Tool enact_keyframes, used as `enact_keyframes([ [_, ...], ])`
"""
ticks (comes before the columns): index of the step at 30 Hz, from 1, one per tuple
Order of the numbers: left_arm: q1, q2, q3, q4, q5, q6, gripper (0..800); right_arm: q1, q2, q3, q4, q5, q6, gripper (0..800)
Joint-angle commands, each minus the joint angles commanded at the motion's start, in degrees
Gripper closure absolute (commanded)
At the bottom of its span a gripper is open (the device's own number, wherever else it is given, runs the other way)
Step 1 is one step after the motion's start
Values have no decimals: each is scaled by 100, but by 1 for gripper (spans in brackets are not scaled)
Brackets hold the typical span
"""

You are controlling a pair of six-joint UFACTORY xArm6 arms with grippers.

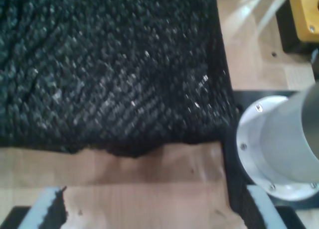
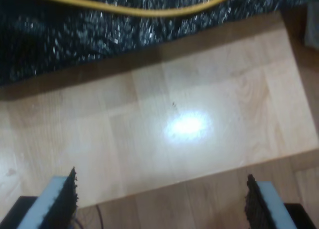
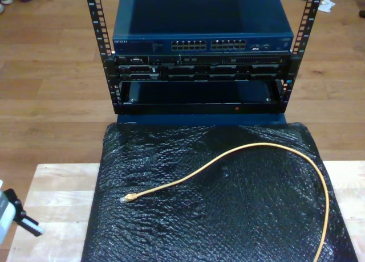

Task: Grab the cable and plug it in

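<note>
Over the pale wooden table top, tool first:
First gripper: my first gripper hangs with its grey-padded fingers spread wide, nothing between them; bare wood lies under them, just short of the edge of the black crinkled bubble-wrap sheet.
Beside it: a grey metal cylinder on a white round flange.
Second gripper: my second gripper is also wide apart and empty, its pale blue-grey pads over bare wood.
Cable: the long thin yellow-orange network cable lies loose on the black sheet, curving to the exterior view's bottom edge; its plug end rests toward the exterior view's left.
Behind: a dark blue network switch with a row of ports in a black rack.
</note>
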Motion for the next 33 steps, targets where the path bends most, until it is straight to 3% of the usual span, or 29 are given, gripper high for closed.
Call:
enact_keyframes([
  [9, -176, 26, 35, -193, -18, -325, 1, 325, 9, -79, 132, 44, 229, 8],
  [16, -220, 18, 281, -519, -484, -440, 1, 809, 9, -105, 132, 18, 404, 8],
  [23, -615, 0, 378, -580, -554, -888, 1, 1442, 53, -88, 114, 0, 598, 8],
  [33, -615, 9, 316, -554, -835, -914, 1, 2479, 53, -70, 97, -255, 1081, 8],
])
